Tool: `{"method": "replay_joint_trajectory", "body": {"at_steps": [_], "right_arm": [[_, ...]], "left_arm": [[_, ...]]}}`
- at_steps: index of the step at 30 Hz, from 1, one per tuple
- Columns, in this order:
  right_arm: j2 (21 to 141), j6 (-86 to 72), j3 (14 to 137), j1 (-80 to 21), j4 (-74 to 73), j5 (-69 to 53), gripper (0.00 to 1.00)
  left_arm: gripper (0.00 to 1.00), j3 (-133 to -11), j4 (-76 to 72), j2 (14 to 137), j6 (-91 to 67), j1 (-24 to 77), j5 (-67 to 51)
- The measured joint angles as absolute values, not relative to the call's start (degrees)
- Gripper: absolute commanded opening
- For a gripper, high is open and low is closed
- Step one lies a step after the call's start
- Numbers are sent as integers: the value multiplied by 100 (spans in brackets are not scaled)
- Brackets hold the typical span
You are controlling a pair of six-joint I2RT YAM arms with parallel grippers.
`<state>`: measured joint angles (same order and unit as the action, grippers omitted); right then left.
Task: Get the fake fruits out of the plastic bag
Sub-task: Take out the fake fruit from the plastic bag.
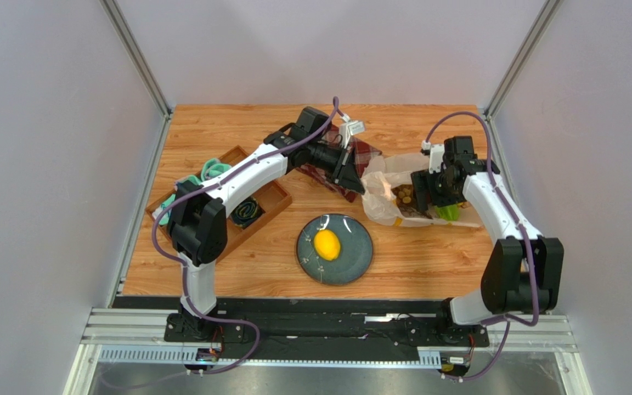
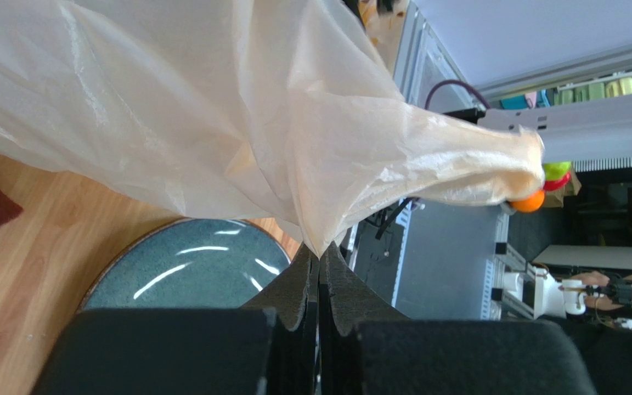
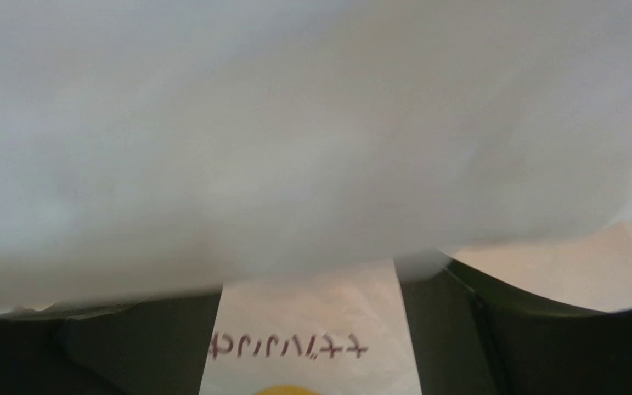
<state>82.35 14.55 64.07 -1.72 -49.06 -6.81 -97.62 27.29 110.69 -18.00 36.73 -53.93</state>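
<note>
We see the plastic bag (image 1: 381,197) lying crumpled on the table (image 1: 212,123), at about two o'clock from the plate (image 1: 356,267). Some fake fruits (image 1: 408,196) sit inside it, showing as tan pieces near its middle and a green one toward its three-o'clock end. One fruit is out: the lemon (image 1: 327,244) lies in the middle of the plate.

The left gripper (image 2: 319,265) has its jaws pressed together on a pinch of the bag's film at the bag's ten-o'clock edge, and the film fans up from that pinch. The right gripper (image 1: 426,191) reaches into the bag from three o'clock. In its wrist view its fingers (image 3: 492,337) stand well apart, with printed bag film lying between them, and we see nothing clamped in them. Loose film hides most of that view.

A red plaid cloth (image 1: 364,153) lies at eleven o'clock from the bag, under the left arm. A wooden tray (image 1: 274,197) sits at ten o'clock from the plate.
</note>
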Motion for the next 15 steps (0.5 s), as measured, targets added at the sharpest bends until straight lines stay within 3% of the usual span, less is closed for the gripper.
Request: {"method": "replay_joint_trajectory", "body": {"at_steps": [15], "right_arm": [[10884, 285, 8169, -80, -4366, -357, 86]], "left_arm": [[0, -9476, 3238, 11069, -1017, 4141, -5192]]}}
